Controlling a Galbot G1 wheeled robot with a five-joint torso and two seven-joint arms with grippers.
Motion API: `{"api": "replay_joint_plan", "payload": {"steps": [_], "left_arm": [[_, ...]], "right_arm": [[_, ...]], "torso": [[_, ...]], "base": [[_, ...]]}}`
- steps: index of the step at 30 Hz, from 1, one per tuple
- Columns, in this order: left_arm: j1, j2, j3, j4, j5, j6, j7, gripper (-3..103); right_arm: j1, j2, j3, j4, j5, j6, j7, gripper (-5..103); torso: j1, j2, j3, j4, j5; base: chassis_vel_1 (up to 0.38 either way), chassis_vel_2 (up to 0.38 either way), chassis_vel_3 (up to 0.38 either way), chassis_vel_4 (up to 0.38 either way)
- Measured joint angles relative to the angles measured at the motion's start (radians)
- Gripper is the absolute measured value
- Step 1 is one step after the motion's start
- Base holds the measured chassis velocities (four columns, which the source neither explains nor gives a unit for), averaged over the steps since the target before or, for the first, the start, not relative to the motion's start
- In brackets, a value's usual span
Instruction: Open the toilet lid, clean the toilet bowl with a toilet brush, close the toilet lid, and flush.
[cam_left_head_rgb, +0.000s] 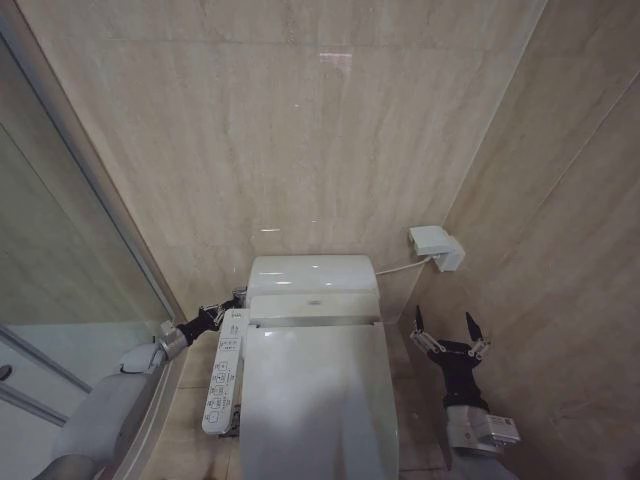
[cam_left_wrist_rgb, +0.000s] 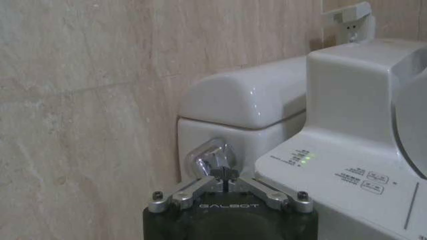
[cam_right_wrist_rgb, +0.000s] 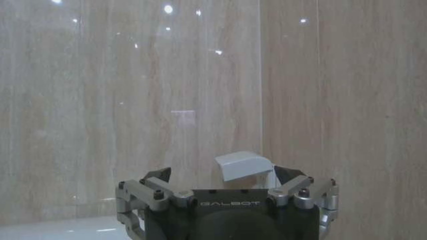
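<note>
With the toilet lid (cam_left_head_rgb: 315, 400) down, the left gripper (cam_left_wrist_rgb: 227, 181), fingers pinched together, should press the chrome flush lever (cam_left_wrist_rgb: 208, 159) squarely (right gripper (cam_left_head_rgb: 447, 330) idles, spread wide).

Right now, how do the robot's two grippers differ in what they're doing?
The left gripper is shut, its tips against the chrome flush lever on the tank's side; the right gripper is open, touching nothing. The left reaches beside the control panel; the right hangs in free air on the toilet's other side. Both are black.

The toilet lid (cam_left_head_rgb: 318, 400) runs off the head view's lower edge — its front is cut away, and shut, it hides the toilet bowl. The side control panel (cam_left_head_rgb: 224, 384) carries markings too small to read.
</note>
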Motion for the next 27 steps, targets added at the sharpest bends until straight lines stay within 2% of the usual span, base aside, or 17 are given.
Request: {"api": "replay_joint_plan", "payload": {"steps": [8, 10, 13, 15, 17, 19, 20, 23, 25, 26, 27], "left_arm": [[0.039, 0.003, -0.036, -0.036, 0.000, 0.008, 0.001, 0], [0.084, 0.014, -0.072, -0.074, 0.005, 0.022, 0.004, 0], [0.127, 0.027, -0.106, -0.099, 0.012, 0.028, 0.012, 0], [0.148, 0.032, -0.119, -0.108, 0.015, 0.029, 0.016, 0], [0.185, 0.040, -0.146, -0.123, 0.018, 0.032, 0.021, 0], [0.206, 0.050, -0.171, -0.135, 0.018, 0.033, 0.020, 0], [0.222, 0.056, -0.191, -0.146, 0.018, 0.034, 0.014, 0], [0.259, 0.070, -0.227, -0.180, 0.014, 0.046, -0.014, 0], [0.301, 0.088, -0.255, -0.240, -0.007, 0.058, -0.072, 0], [0.301, 0.088, -0.255, -0.240, -0.007, 0.058, -0.072, 0], [0.321, 0.094, -0.265, -0.269, -0.021, 0.065, -0.109, 0]], "right_arm": [[0.000, 0.000, 0.000, 0.000, 0.000, 0.000, 0.000, 100], [0.000, 0.000, 0.000, 0.000, 0.000, 0.000, 0.000, 100], [0.000, 0.000, 0.000, 0.000, 0.000, 0.000, 0.000, 100], [0.000, 0.000, 0.000, 0.000, 0.000, 0.000, 0.000, 100], [0.000, 0.000, 0.000, 0.000, 0.000, 0.000, 0.000, 100], [0.000, 0.000, 0.000, 0.000, 0.000, 0.000, 0.000, 100], [0.000, 0.000, 0.000, 0.000, 0.000, 0.000, 0.000, 100], [0.000, 0.000, 0.000, 0.000, 0.000, 0.000, 0.000, 100], [0.000, 0.000, 0.000, 0.000, 0.000, 0.000, 0.000, 100], [0.000, 0.000, 0.000, 0.000, 0.000, 0.000, 0.000, 100], [0.000, 0.000, 0.000, 0.000, 0.000, 0.000, 0.000, 100]], "torso": [[0.000, 0.000, 0.000, -0.0002, 0.0003], [0.000, 0.000, 0.000, -0.0012, -0.0001], [0.000, 0.000, 0.000, -0.0006, 0.0012], [0.000, 0.000, 0.000, -0.0003, 0.0006], [0.000, 0.000, 0.000, -0.0002, -0.0017], [0.000, 0.000, 0.000, -0.0003, -0.0004], [-0.001, 0.000, 0.000, -0.0001, 0.0010], [0.000, 0.000, 0.000, -0.0002, -0.0010], [0.000, 0.000, 0.000, 0.0002, 0.0009], [0.000, 0.000, 0.000, 0.0002, 0.0009], [0.000, 0.000, 0.000, 0.0003, 0.0005]], "base": [[0.000, 0.000, 0.000, 0.000], [0.000, 0.000, 0.000, 0.000], [0.000, 0.000, 0.000, 0.000], [0.000, 0.000, 0.000, 0.000], [0.000, 0.000, 0.000, 0.000], [0.000, 0.000, 0.000, 0.000], [0.000, 0.000, 0.000, 0.000], [0.000, 0.000, 0.000, 0.000], [0.000, 0.000, 0.000, 0.000], [0.000, 0.000, 0.000, 0.000], [0.000, 0.000, 0.000, 0.000]]}}
